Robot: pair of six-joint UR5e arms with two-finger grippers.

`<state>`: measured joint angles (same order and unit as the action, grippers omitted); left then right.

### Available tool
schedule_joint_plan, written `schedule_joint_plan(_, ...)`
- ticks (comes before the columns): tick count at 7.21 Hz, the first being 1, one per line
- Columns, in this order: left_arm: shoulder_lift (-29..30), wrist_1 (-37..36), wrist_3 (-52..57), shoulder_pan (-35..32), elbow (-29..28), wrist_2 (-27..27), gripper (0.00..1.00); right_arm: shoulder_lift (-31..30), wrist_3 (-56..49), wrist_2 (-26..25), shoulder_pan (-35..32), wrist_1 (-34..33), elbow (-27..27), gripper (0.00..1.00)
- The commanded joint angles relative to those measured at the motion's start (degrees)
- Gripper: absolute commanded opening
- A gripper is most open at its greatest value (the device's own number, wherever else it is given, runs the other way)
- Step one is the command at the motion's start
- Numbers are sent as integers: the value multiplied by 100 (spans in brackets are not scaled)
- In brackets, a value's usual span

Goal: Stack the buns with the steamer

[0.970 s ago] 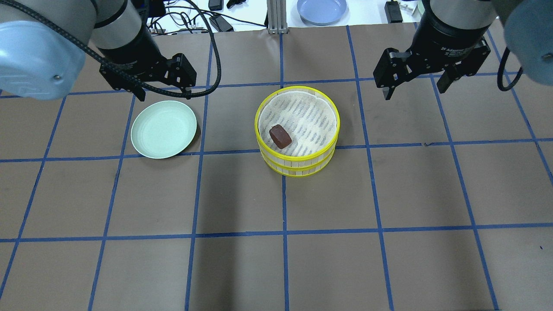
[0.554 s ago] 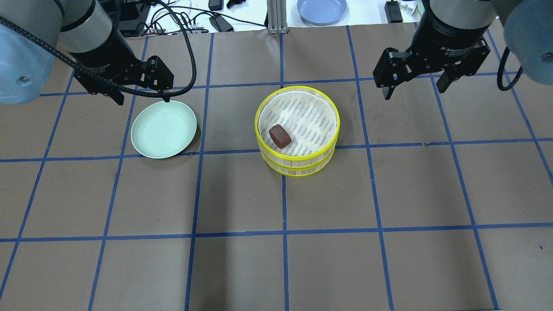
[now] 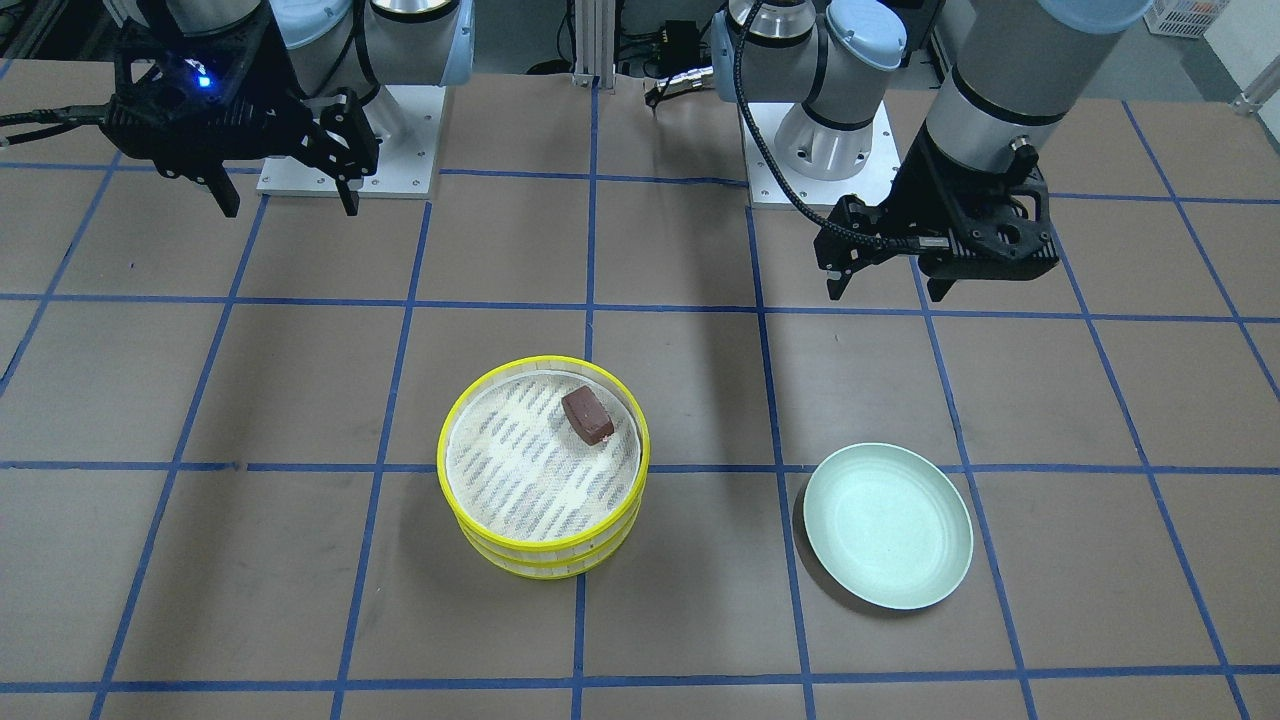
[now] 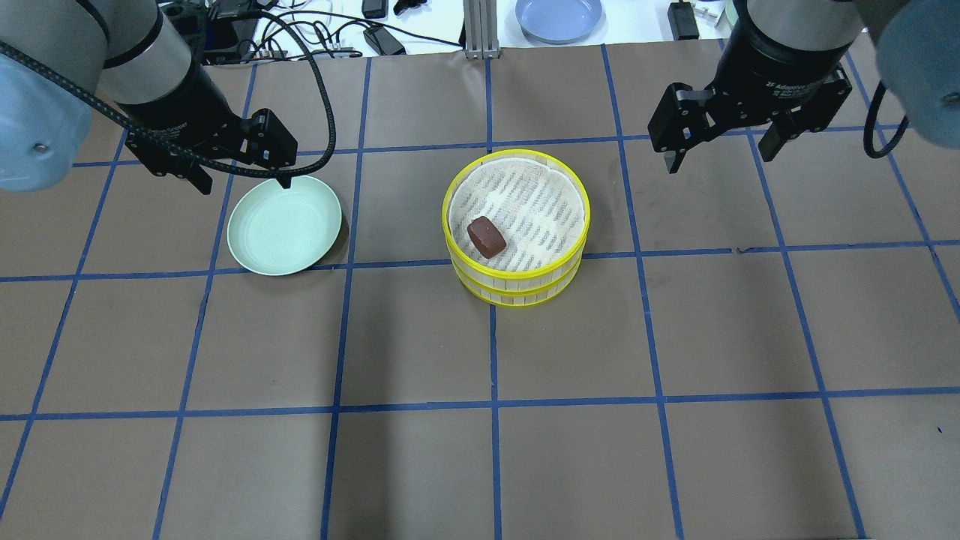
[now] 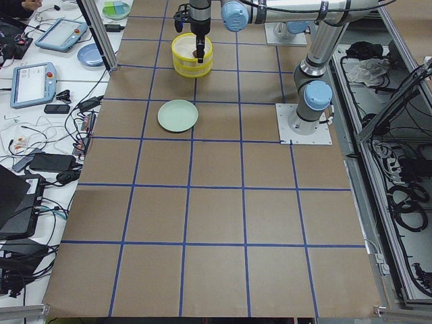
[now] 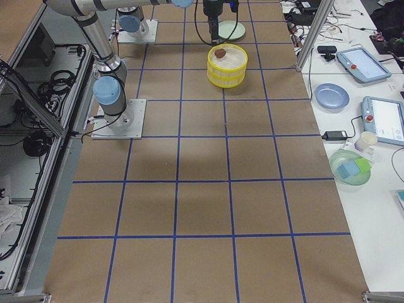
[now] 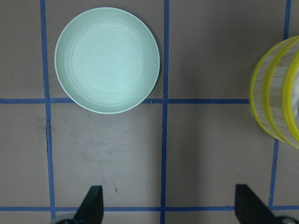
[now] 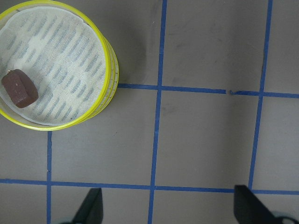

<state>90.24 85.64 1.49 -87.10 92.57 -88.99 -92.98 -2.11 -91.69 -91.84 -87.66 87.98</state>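
A yellow-rimmed steamer (image 4: 516, 226) of two stacked tiers stands mid-table with a white liner. The dark reddish-brown bun (image 4: 487, 237) lies on the liner of the top tier; it also shows in the front view (image 3: 587, 415) and the right wrist view (image 8: 19, 88). The pale cream-white bun is hidden or out of view. My left gripper (image 4: 241, 178) is open and empty, high above the far edge of the pale green plate (image 4: 284, 224). My right gripper (image 4: 718, 156) is open and empty, high to the right of the steamer (image 8: 58, 65).
The pale green plate (image 7: 107, 59) is empty, left of the steamer (image 7: 275, 98). A blue plate (image 4: 559, 18), cables and devices lie on the white bench beyond the far table edge. Blue tape lines grid the brown table (image 4: 495, 465).
My left gripper has moved left and slightly toward the near side, still over the plate's far edge. The right gripper, steamer and bun have not moved.
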Motion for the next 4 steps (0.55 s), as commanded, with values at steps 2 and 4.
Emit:
schedule_joint_plan(2,2,5,17,18,6,4,100,-1,0,11,0,4,0,100)
schedule_joint_plan(4,2,14,26,18,15,4,100,-1,0,2,0,4,0,100)
